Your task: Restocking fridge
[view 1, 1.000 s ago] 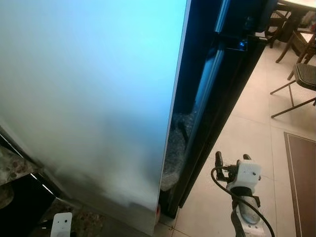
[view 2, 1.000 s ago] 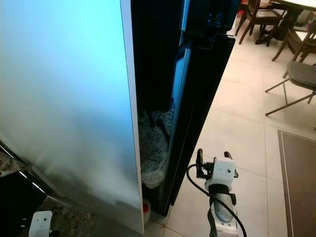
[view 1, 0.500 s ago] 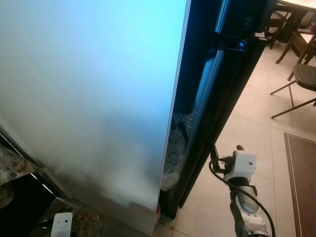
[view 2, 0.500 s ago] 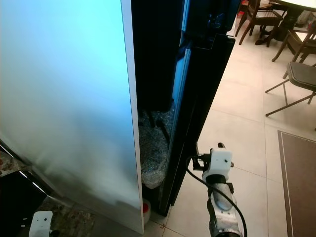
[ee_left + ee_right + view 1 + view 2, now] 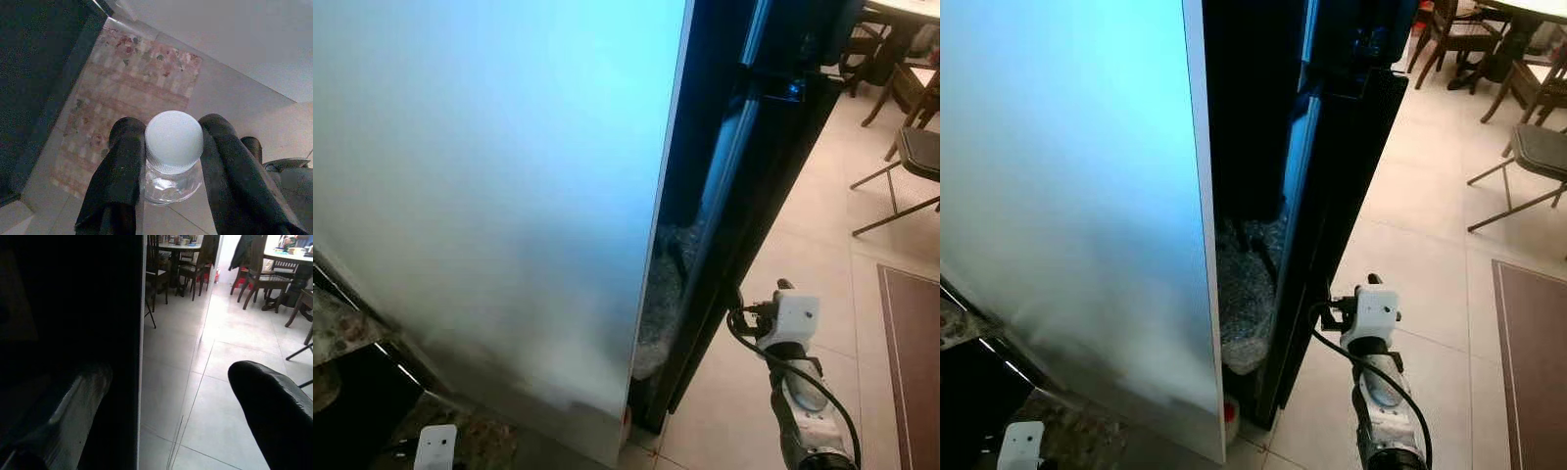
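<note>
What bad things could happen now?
The right tool has its black fingers spread at the edge of the tall black fridge door; one might slip or get pinched as the door swings. The left tool grips a small clear jar with a white round lid by its neck only, so a jolt might drop it on the tiled floor.

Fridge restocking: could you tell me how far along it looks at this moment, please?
Done: the left gripper is shut on a clear jar with a white lid, so an item is picked up. In hand: the open right gripper has one finger on each side of the black fridge door edge, which stands slightly ajar. Left: opening the door wide and placing the jar inside.
</note>
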`<state>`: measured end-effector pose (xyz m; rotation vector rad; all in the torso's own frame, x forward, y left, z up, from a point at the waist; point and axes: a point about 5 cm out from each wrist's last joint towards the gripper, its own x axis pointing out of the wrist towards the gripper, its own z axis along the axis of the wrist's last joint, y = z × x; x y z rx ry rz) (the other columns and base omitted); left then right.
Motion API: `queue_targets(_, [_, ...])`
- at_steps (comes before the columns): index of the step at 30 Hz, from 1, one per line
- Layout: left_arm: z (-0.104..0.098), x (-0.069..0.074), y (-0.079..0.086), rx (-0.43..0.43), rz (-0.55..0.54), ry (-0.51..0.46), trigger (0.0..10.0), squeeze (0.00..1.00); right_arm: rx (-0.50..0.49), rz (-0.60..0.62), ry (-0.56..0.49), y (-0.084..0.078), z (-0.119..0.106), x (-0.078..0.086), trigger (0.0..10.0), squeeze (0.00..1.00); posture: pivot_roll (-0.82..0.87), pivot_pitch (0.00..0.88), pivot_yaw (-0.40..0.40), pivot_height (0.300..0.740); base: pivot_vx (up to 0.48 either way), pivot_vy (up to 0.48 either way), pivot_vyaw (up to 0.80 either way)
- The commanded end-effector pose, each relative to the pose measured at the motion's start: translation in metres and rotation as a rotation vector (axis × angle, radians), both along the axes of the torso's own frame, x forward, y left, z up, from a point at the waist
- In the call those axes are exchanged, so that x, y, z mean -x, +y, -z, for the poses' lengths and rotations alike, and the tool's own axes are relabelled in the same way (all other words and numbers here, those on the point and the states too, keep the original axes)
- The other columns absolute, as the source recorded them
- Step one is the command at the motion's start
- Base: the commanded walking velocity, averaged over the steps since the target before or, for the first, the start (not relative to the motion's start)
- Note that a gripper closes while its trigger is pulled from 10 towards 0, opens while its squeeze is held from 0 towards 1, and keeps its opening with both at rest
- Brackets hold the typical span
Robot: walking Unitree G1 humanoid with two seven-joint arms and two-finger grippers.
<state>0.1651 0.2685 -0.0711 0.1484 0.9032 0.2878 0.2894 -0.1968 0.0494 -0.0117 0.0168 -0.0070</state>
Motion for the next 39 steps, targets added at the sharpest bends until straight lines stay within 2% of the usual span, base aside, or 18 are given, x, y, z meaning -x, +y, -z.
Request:
queue_targets(1, [0.0, 0.003, 0.003, -0.006, 0.003, 0.008, 10.0, 0.0, 0.014, 0.002, 0.022, -0.003, 0.002, 0.0, 10.0, 0.0, 0.01, 0.0, -0.024, 0.74, 0.0, 0.0, 0.0])
queue_targets(5, [0.0, 0.002, 0.004, -0.007, 0.004, 0.006, 10.0, 0.0, 0.03, 0.046, 0.02, -0.015, 0.001, 0.001, 10.0, 0.0, 0.01, 0.0, -0.021, 0.74, 0.0, 0.0, 0.0])
queue_targets(14, [-0.001, 0.001, 0.004, -0.007, 0.005, 0.005, 10.0, 0.0, 0.037, 0.053, 0.016, -0.022, -0.002, -0.002, 10.0, 0.0, 0.01, 0.0, -0.02, 0.74, 0.0, 0.0, 0.0])
queue_targets(19, [-0.001, 0.001, 0.004, -0.007, 0.002, 0.003, 10.0, 0.0, 0.032, 0.042, 0.026, -0.018, -0.002, -0.004, 10.0, 0.0, 0.01, 0.0, -0.023, 0.74, 0.0, 0.0, 0.0])
queue_targets(24, [-0.001, 0.001, 0.004, -0.007, -0.001, 0.002, 10.0, 0.0, 0.016, -0.053, 0.095, 0.002, 0.013, 0.0, 10.0, 0.0, 0.02, 0.0, -0.027, 0.74, 0.0, 0.0, 0.0])
queue_targets(29, [-0.001, 0.001, 0.004, -0.008, 0.0, 0.003, 10.0, 0.0, 0.011, -0.065, 0.106, 0.007, 0.013, -0.002, 10.0, 0.0, 0.02, 0.0, -0.023, 0.74, 0.0, 0.0, 0.0])
queue_targets(39, [-0.001, 0.0, 0.004, -0.007, 0.002, 0.001, 10.0, 0.0, 0.014, -0.058, 0.065, 0.002, 0.0, -0.016, 10.0, 0.0, 0.02, 0.0, -0.025, 0.74, 0.0, 0.0, 0.0])
